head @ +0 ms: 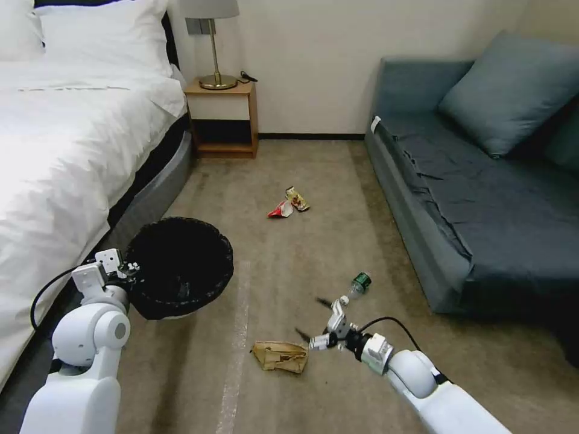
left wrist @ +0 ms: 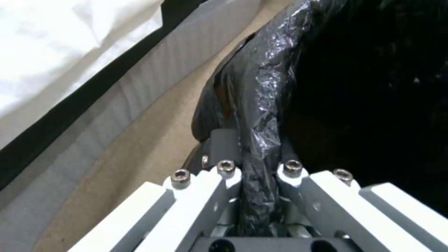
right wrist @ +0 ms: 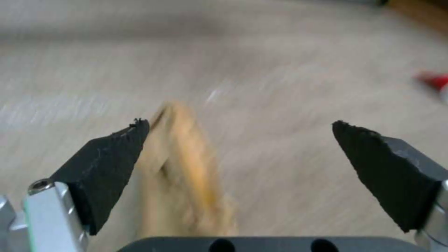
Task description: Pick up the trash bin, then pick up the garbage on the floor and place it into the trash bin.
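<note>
The right gripper [head: 313, 318] hangs low over the carpet with its black-padded jaws spread wide and nothing between them; the crumpled brown paper bag [head: 281, 356] lies just beside and slightly ahead of its tips, one pad [right wrist: 112, 154] nearly over the bag's edge in the right wrist view. Beyond that gripper lies the clear plastic bottle with a green label [head: 357, 283], and farther off the red-and-white wrapper [head: 280, 210] touching the yellow-brown printed snack wrapper [head: 297, 198]. The left gripper [left wrist: 259, 175] is clamped on the rim of the small round trash bin lined with crinkled black plastic [head: 178, 265], held out by the bed. The bin looks secured, so the step in hand seems to be collecting the first litter. Next, the open jaws should straddle the bag, descend and close.
</note>
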